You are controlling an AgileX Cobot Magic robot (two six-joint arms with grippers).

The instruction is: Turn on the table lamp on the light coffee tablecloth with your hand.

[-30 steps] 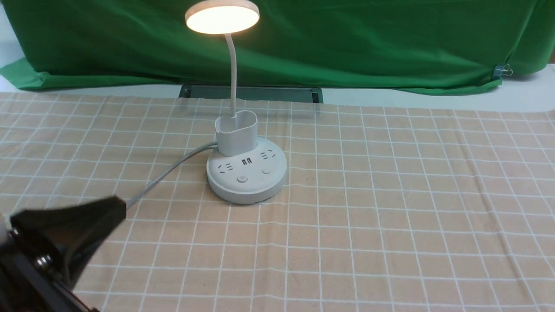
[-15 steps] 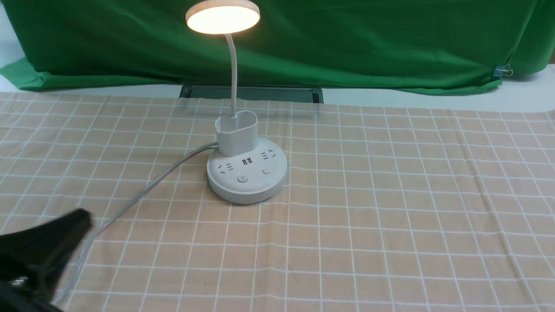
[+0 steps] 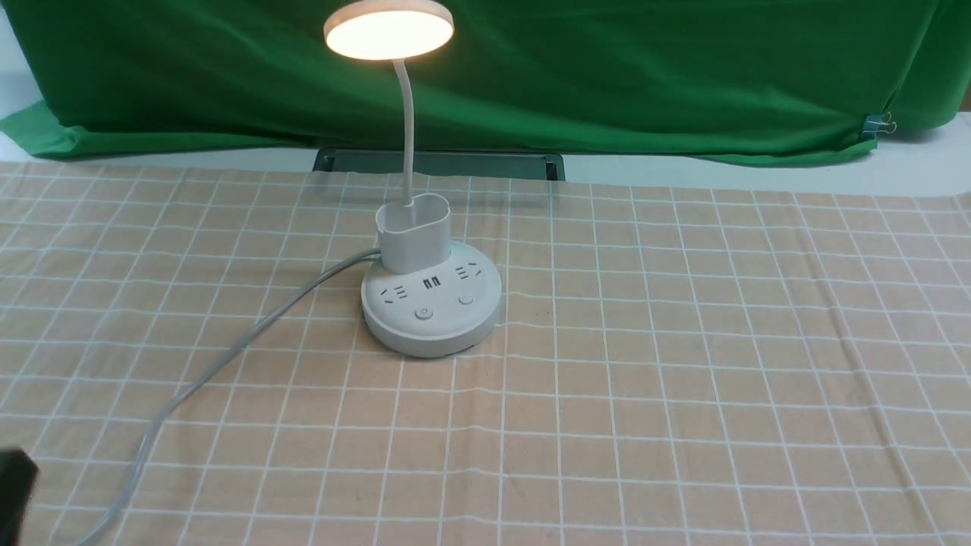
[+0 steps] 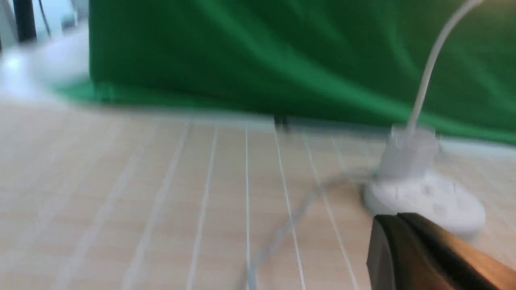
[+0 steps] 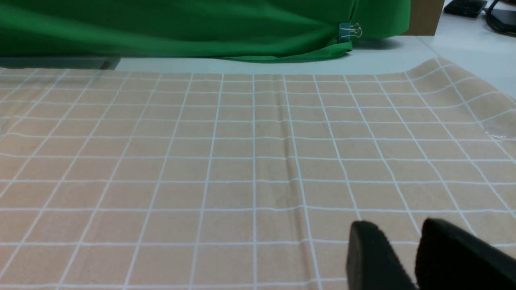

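The white table lamp stands on the light coffee tablecloth (image 3: 683,379) in the front view, a little left of centre. Its disc head (image 3: 388,30) glows warm, above the thin neck, the oval cup (image 3: 413,231) and the round base (image 3: 431,303) with sockets and buttons. Its grey cord (image 3: 227,353) runs toward the near left. My left gripper (image 3: 11,485) shows only as a black tip at the lower left edge, far from the lamp. In the blurred left wrist view, the left gripper (image 4: 397,217) has its fingers pressed together, with the lamp base (image 4: 423,197) beyond. My right gripper (image 5: 397,231) hovers over bare cloth, fingers slightly apart and empty.
A green backdrop cloth (image 3: 607,68) hangs along the far side, held by a binder clip (image 3: 880,123) at the right. A dark flat frame (image 3: 440,161) lies behind the lamp. White tabletop (image 5: 463,52) shows past the cloth's far right edge.
My left gripper has drawn back toward the near left, from beside the cord to almost out of the front view. The lamp stays lit and has not moved.
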